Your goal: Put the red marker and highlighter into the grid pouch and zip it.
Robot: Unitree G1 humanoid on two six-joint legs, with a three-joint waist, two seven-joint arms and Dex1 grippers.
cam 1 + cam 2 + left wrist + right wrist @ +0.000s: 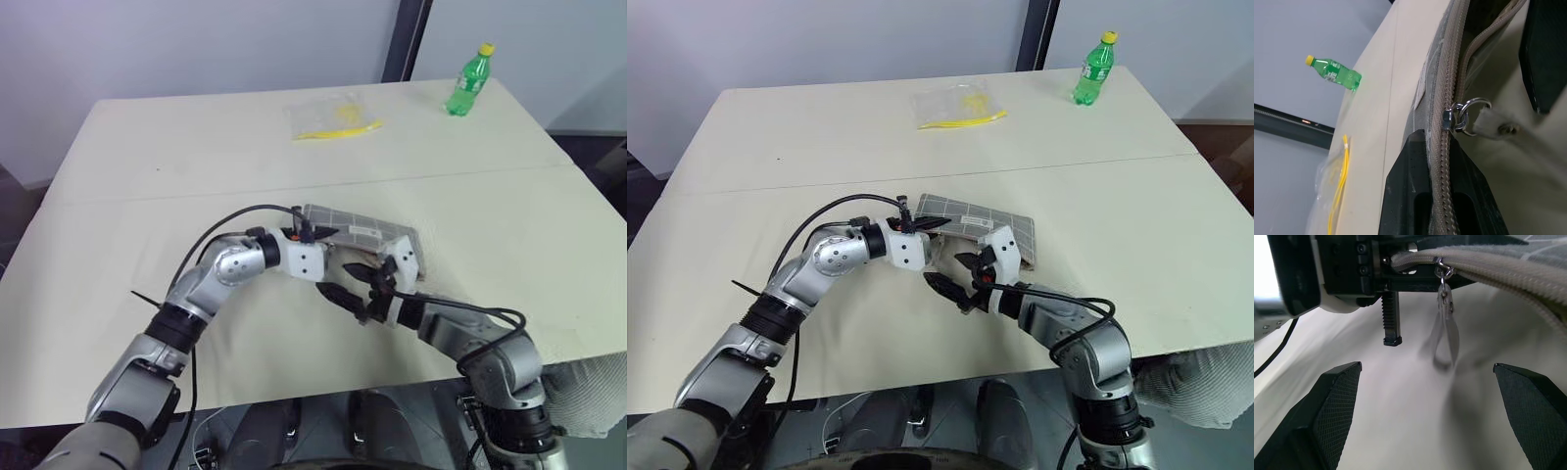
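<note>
The grid pouch (364, 233) is near the middle of the table (147, 147), its left end held up off the top, its long axis running left to right and slightly toward the near right. Its zipper edge (1447, 98) faces the robot; the pull tab (1445, 335) hangs from the slider.

The left gripper (1442, 196) reaches in from the left, roughly level, its fingers clamped tight on the pouch's zipper edge at the left end.

The right gripper (1425, 411) reaches forward and leftward from the near right, jaws spread wide and holding nothing, just before the pull tab.

A green bottle (469, 80) and a clear plastic bag (331, 117) sit at the far side, well apart from the pouch.
</note>
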